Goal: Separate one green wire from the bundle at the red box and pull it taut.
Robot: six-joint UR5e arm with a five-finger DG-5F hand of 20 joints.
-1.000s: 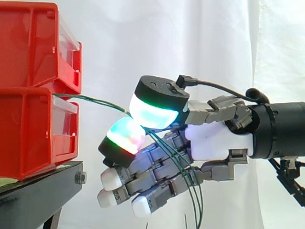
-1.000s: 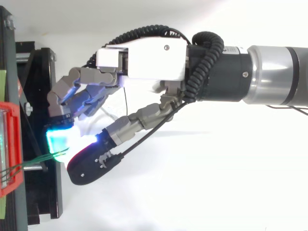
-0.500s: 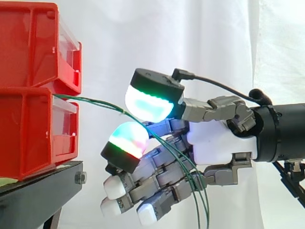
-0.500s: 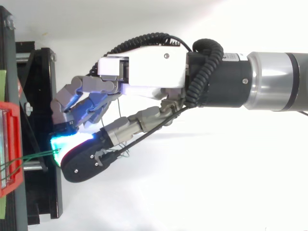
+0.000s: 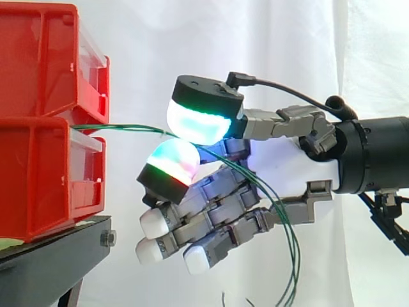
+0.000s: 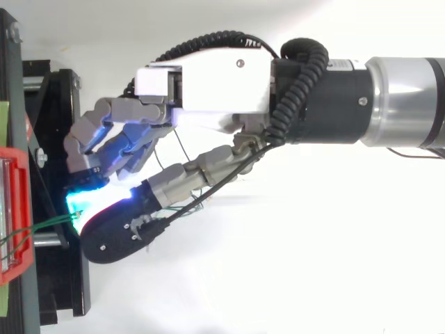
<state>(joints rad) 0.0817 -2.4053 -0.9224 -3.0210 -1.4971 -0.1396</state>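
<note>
Hand [image 5: 285,165] pinches green wires [image 5: 121,127]; two red bins [image 5: 35,173] stacked.

Hand [image 5: 284,167] pointing left, thumb and fingertip pinched, others curled

Hand [image 6: 201,87] pinches green wire [image 6: 43,225] beside red box [image 6: 21,174]

I could read nothing; the small label [image 6: 344,65] at three o'clock from my hand [image 6: 201,83] held print too fine.
</note>
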